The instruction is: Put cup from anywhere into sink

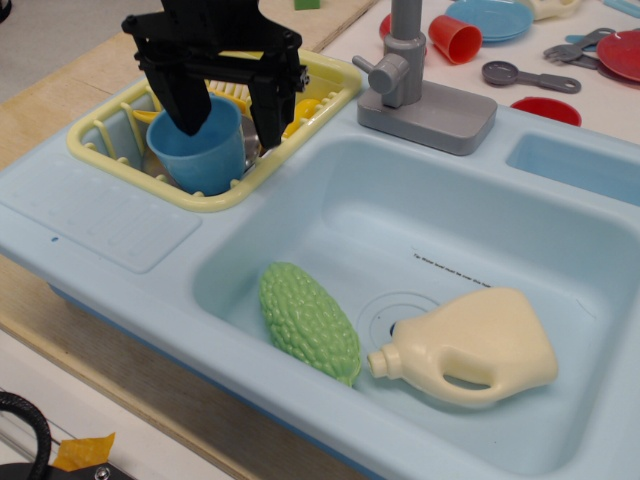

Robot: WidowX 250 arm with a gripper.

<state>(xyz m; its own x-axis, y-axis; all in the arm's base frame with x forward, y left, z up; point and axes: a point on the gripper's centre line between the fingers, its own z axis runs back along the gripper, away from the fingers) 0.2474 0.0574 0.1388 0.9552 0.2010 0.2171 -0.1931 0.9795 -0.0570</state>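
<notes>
The blue cup lies tilted in the yellow dish rack at the back left, its mouth facing up and back. My black gripper hangs over it, open. One finger reaches into the cup's mouth. The other finger is outside the cup wall on the right. The jaws straddle the rim with a gap still showing. The light-blue sink has its deep basin to the right and in front of the rack, with a round drain mark.
A green bumpy vegetable and a cream jug lie in the basin. A grey faucet stands behind it. A brush and yellow utensils lie in the rack. A red cup, plates and spoons sit at the back right.
</notes>
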